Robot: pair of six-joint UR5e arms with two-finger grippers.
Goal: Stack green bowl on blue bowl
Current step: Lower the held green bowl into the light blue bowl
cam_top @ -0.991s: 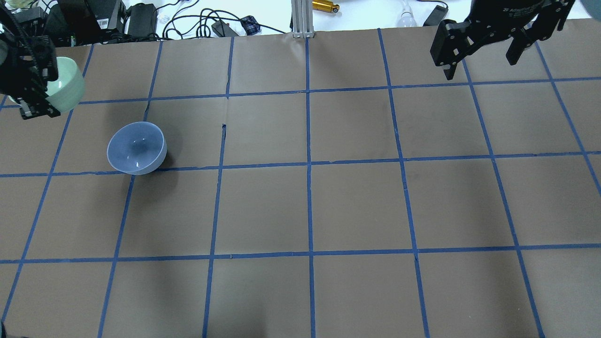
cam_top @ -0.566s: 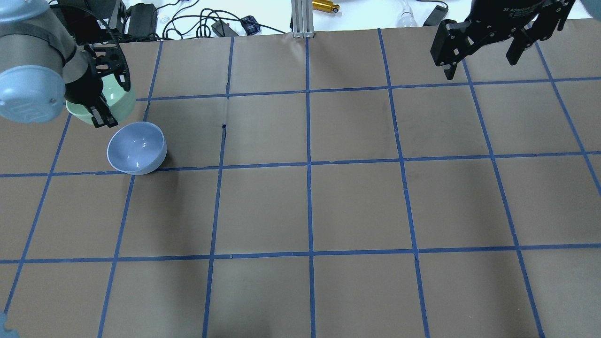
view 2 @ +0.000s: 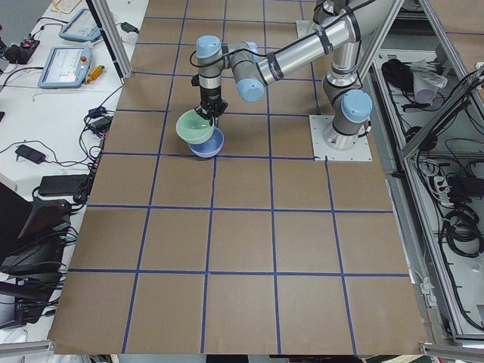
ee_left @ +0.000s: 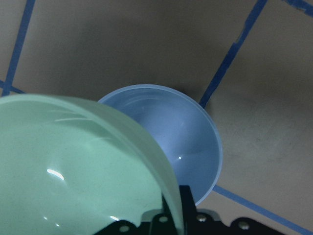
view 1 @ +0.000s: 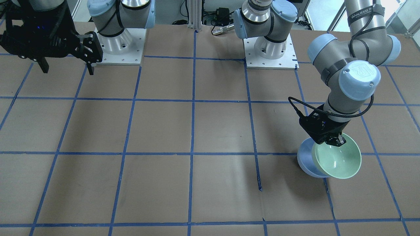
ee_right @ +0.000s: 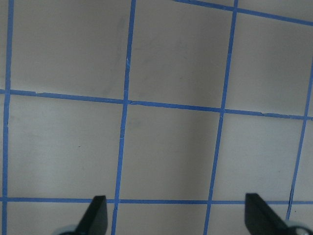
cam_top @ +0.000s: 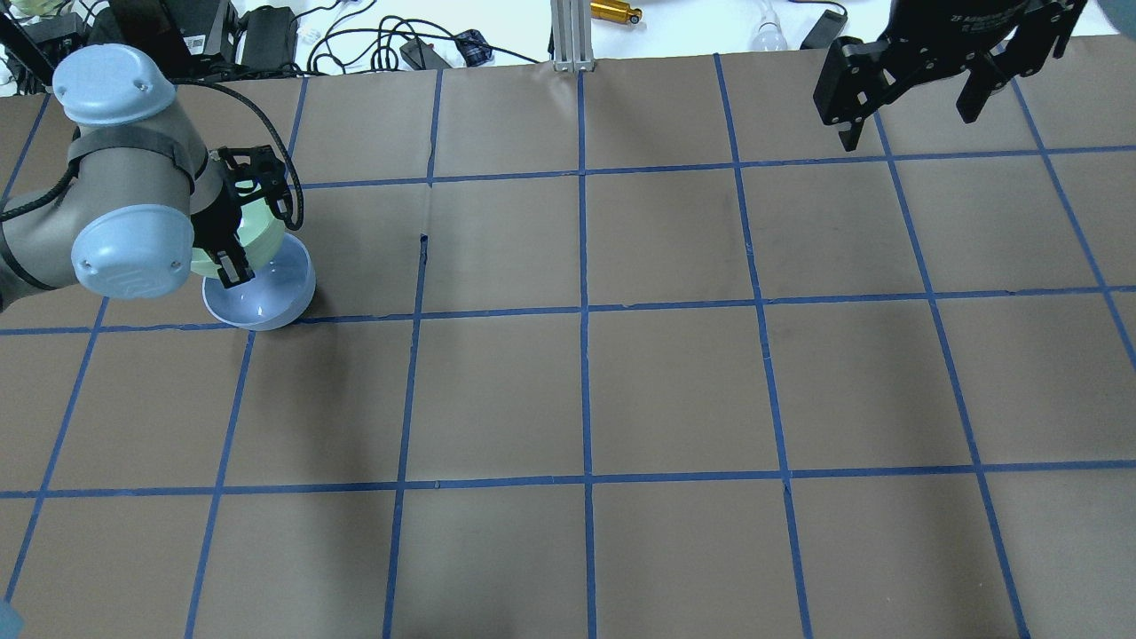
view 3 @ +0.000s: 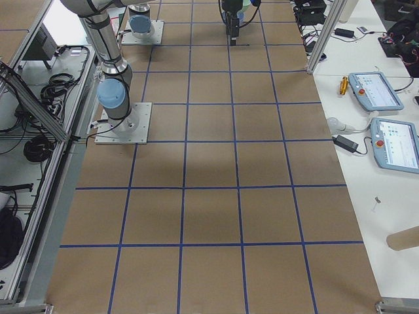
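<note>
The green bowl point(view 1: 338, 160) is glossy pale mint, tilted and pinched at its rim by the left gripper point(view 1: 334, 141). It hangs partly over the blue bowl point(view 1: 304, 160), a glossy lavender-blue one sitting upright on the table point(view 1: 197, 131). Can't tell if they touch.

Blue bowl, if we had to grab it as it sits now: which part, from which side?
Pinch the rim of the blue bowl from straight above, one claw finger inside, one outside: it sits upright and open, with smooth round sides. Take the arc facing the middle of the table; the green bowl, tilted in the left claw, overhangs the opposite arc.
</note>
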